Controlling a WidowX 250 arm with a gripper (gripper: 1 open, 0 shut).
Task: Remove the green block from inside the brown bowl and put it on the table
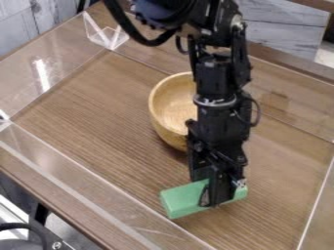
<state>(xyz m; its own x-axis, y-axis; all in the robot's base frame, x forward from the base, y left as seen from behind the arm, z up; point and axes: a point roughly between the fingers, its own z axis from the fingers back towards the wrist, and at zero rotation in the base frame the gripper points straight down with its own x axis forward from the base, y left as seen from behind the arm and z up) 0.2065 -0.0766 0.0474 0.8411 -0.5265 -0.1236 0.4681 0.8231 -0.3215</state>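
Down at the near edge of the table (pixel 92 107), the black arm (pixel 216 68) reaches steeply downward and its gripper (pixel 218 188) is clamped tight on the green block (pixel 193 198). And that block is outside the bowl (pixel 177 109), well clear of its rim, sitting low at the tabletop near the front clear wall (pixel 78 210); whether its underside actually touches the wood is hard to call from this angle. Look at the block itself: small, flat, rectangular, a bright matte green, with the top face a shade lighter than the front edge. It lies slightly skewed to the table edge, its left end poking out free while the right part sits hidden behind the black fingers. The bowl stands upright behind the arm, round, light-brown wood with a thick rim and visible grain, its hollow open to the camera and showing nothing inside on the part we can see; the arm covers its right side. The tabletop is a brown wood-grain surface, and clear plastic walls run along its left and front edges, catching a bit of glare. Gripper and block sit just in front of the bowl, toward the camera, apart from it.
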